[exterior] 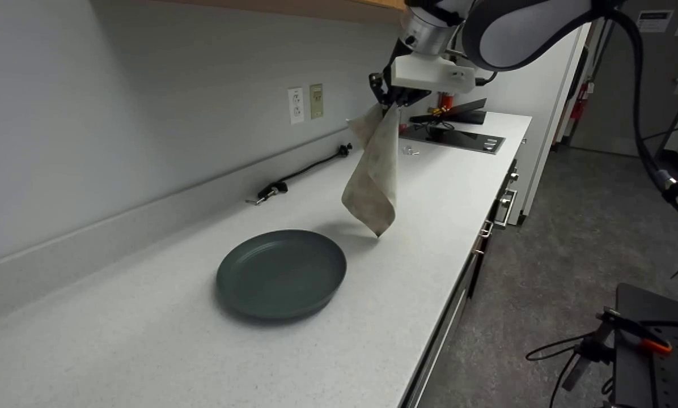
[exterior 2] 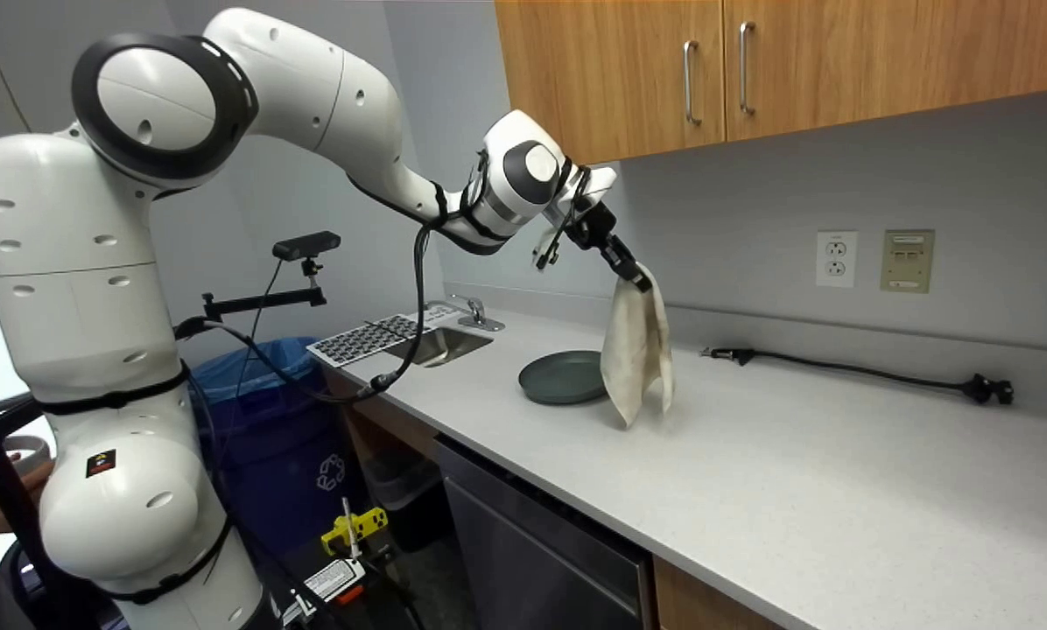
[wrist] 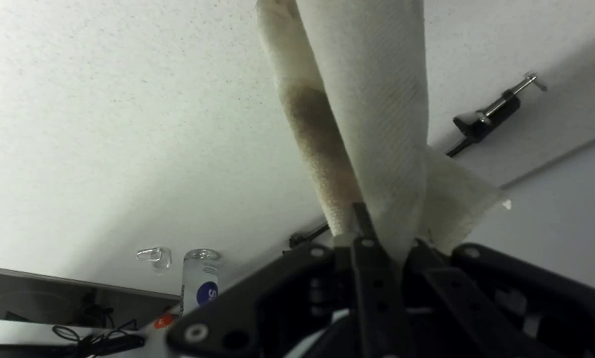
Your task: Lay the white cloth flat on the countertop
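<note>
The white cloth (exterior: 376,175) hangs bunched and folded from my gripper (exterior: 389,106), with faint tan stains on it. In an exterior view the cloth (exterior 2: 635,350) hangs below the fingertips of the gripper (exterior 2: 639,278). Its lowest corner is close to the countertop (exterior: 203,351); I cannot tell whether it touches. In the wrist view the gripper (wrist: 397,243) is shut on the cloth (wrist: 377,89), with a loose flap sticking out to the right. The countertop also shows in an exterior view (exterior 2: 795,490) and the wrist view (wrist: 128,124).
A dark green round plate (exterior: 282,275) lies on the counter near the hanging cloth. A black cable with a clamp (exterior: 310,170) lies along the backsplash. A cooktop (exterior: 458,139), a clear plastic piece (wrist: 157,256) and a bottle (wrist: 200,281) are farther along. A sink (exterior 2: 440,346) is at the opposite end.
</note>
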`<state>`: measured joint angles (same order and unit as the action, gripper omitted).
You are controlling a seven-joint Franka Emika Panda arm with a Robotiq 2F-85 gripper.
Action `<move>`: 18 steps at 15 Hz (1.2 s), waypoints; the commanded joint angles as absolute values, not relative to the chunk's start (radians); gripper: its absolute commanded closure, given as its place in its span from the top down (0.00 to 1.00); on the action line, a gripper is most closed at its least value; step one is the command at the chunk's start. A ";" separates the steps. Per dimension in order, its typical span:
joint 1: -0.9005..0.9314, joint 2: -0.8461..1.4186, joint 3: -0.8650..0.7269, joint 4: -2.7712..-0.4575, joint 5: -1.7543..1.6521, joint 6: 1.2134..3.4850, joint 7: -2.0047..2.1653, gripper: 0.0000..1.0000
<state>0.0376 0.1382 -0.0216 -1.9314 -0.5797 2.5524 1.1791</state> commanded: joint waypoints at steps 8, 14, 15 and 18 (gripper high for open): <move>-0.025 0.129 -0.153 -2.082 -0.512 2.601 1.291 0.00; -0.041 0.111 -0.158 -2.205 -0.372 2.582 1.281 0.00; -0.041 0.108 -0.162 -2.223 -0.365 2.584 1.291 0.00; -0.039 0.097 -0.198 -2.258 -0.451 2.572 1.393 0.00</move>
